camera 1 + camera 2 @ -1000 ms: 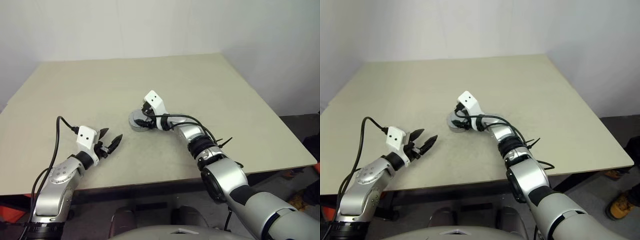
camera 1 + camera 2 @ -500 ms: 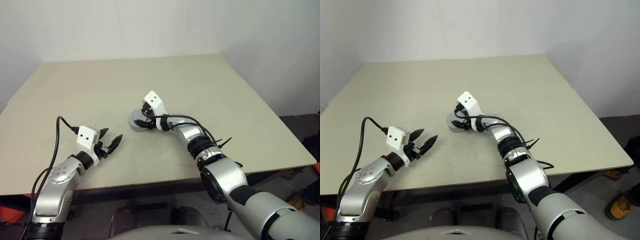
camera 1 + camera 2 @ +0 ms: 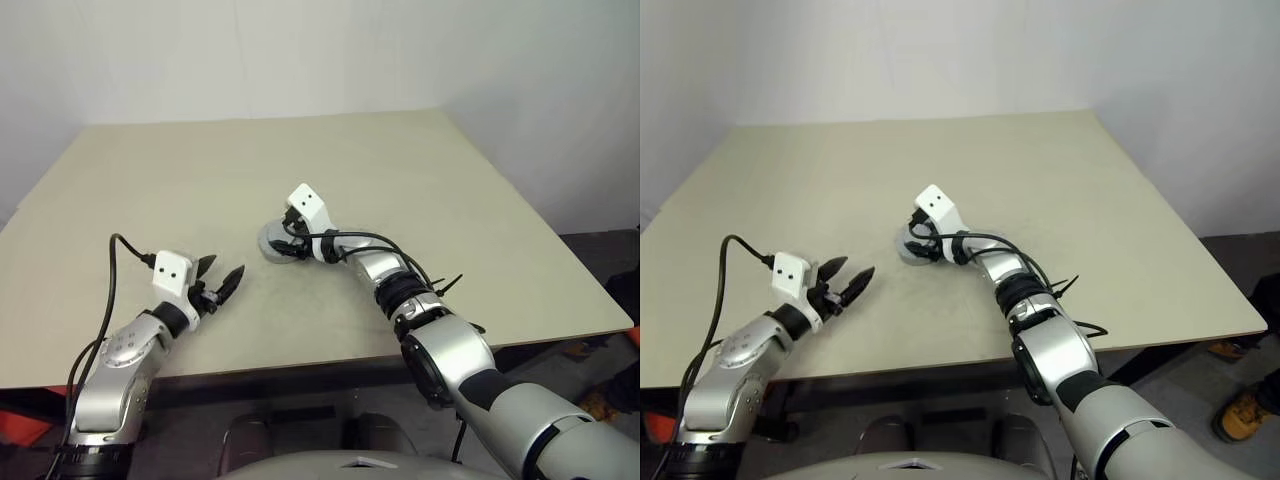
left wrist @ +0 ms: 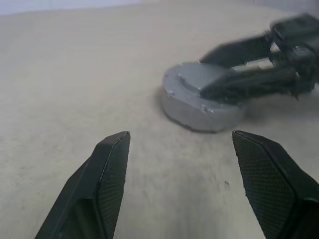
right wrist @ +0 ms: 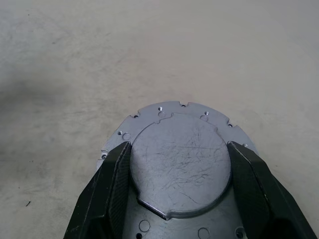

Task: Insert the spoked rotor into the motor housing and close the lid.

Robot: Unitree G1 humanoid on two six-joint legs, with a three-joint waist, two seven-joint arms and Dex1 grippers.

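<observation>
Near the middle of the beige desk (image 3: 420, 170) sits the short round grey metal motor housing (image 4: 199, 99), lid closed. The right end effector (image 5: 178, 164) straddles its lid, fingers spread. The left end effector (image 3: 222, 280) hovers open, empty, nearer the front edge.

Motor housing (image 4: 202, 102): lid on top, so windings and any rotor inside are hidden. Right claw (image 4: 219, 74) lies across the top and covers part of the lid. In the right wrist view the picture's edge cuts off the housing's near rim. Contact between right claw fingers (image 5: 107, 194) and housing: yes.
</observation>
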